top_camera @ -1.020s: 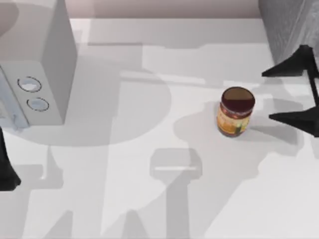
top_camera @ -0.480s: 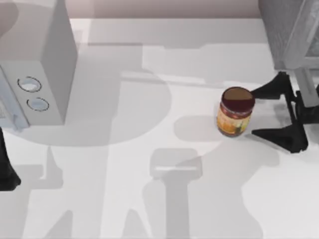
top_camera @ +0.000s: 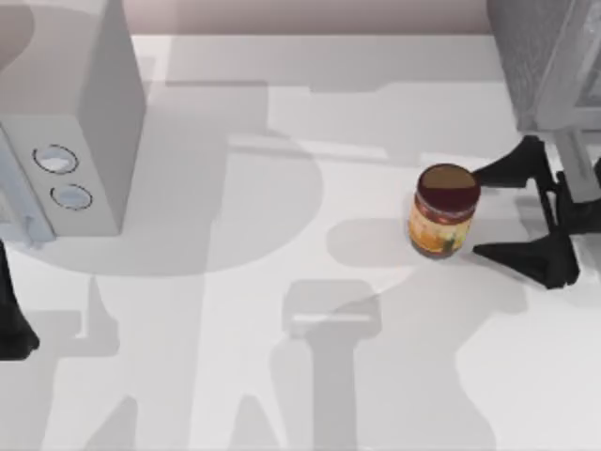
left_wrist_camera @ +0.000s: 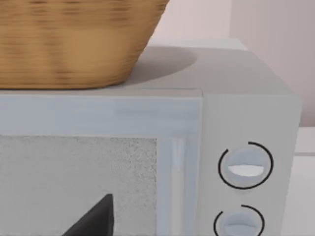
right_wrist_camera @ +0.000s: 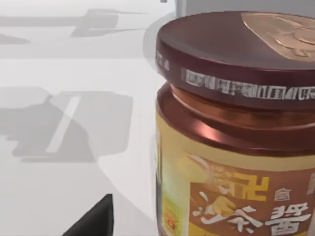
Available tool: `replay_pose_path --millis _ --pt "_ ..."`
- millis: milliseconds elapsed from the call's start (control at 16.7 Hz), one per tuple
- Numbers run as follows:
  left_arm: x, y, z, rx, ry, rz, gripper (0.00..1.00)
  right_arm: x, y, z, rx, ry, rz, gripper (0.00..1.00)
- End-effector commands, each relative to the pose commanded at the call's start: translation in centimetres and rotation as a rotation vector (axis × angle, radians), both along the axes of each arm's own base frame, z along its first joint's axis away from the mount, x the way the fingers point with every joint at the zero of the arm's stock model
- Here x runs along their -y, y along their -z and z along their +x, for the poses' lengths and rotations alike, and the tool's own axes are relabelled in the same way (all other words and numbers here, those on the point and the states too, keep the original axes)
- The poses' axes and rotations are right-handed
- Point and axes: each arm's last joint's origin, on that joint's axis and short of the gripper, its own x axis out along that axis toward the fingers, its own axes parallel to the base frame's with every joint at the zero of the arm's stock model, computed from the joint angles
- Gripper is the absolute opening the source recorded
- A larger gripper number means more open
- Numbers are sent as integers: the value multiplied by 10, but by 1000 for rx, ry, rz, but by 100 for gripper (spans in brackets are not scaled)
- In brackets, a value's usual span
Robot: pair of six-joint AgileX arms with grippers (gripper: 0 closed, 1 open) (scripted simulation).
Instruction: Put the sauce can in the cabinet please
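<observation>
Right end effector [top_camera: 476,212] spread wide just right of the upright can [top_camera: 443,211] (not touching); cabinet [top_camera: 549,56] behind; left end effector's state: cannot tell.

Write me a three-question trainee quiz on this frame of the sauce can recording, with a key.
1. True or false: the right gripper has already closed on the sauce can.
2. Which object stands at the table's left side? A) the cabinet B) a white box with two round dials C) the sauce can
3. Fill in: the basket sits on ____ of the white box.

Key
1. False. The fingers are spread, just right of the upright can, not touching it.
2. B. The white box is at the left; the cabinet is at the far right corner. The left gripper is parked at the left edge.
3. Top. The left wrist view shows the basket resting there.
</observation>
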Motion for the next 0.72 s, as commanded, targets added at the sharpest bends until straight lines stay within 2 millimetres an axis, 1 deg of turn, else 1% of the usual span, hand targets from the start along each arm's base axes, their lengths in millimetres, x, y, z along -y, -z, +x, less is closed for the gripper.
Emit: replay_pose_path --millis 300,720 --pt "0 0 0 0 0 0 100 -8 9 3 0 -2 1 100" --pt "0 0 0 0 0 0 100 -28 28 7 1 -5 0 100"
